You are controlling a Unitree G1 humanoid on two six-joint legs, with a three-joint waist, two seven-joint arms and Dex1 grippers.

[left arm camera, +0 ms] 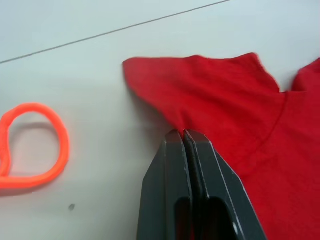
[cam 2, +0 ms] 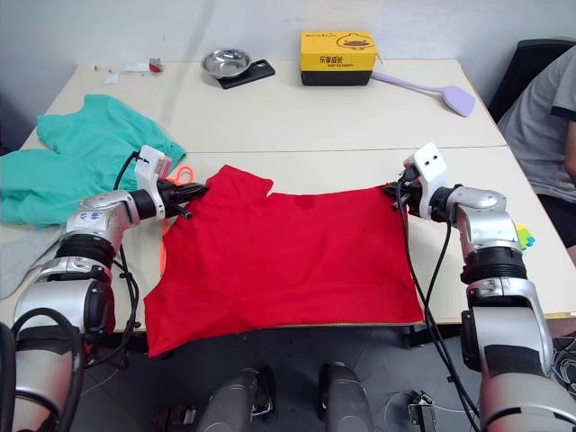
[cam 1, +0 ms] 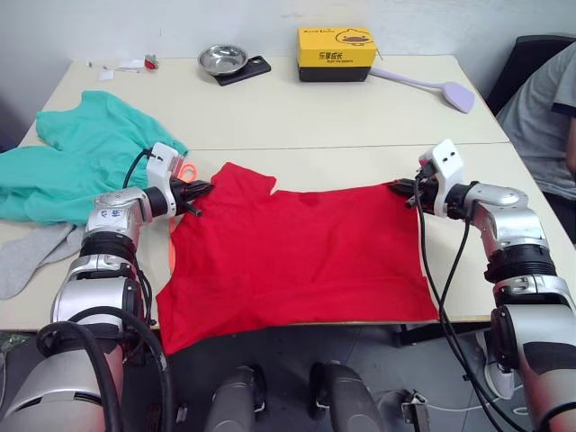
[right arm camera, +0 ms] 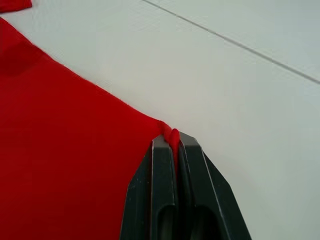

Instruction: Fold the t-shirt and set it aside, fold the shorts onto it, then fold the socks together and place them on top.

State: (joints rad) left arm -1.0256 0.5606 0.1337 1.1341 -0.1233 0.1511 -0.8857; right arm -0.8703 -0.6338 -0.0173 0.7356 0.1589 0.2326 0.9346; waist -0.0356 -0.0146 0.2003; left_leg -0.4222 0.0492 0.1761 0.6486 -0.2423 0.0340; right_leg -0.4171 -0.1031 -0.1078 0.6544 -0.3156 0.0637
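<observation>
Both end effectors, left (cam 1: 200, 191) and right (cam 1: 402, 190), are pinching the t-shirt's (cam 1: 297, 256) far corners on the desk (cam 1: 360, 112); first fold is underway. Shorts (cam 1: 67, 157) and socks (cam 1: 27, 256) are waiting unfolded at left.

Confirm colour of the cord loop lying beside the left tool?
Neon orange. The cord loop shows best in the left wrist view, on the table beside the left tool.

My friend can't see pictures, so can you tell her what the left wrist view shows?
Two black fingers are shut together, pinching the edge of the red t-shirt where it lies on a pale table. A loop of neon-orange drawstring lies on the table beside it, not touching the shirt.
</observation>
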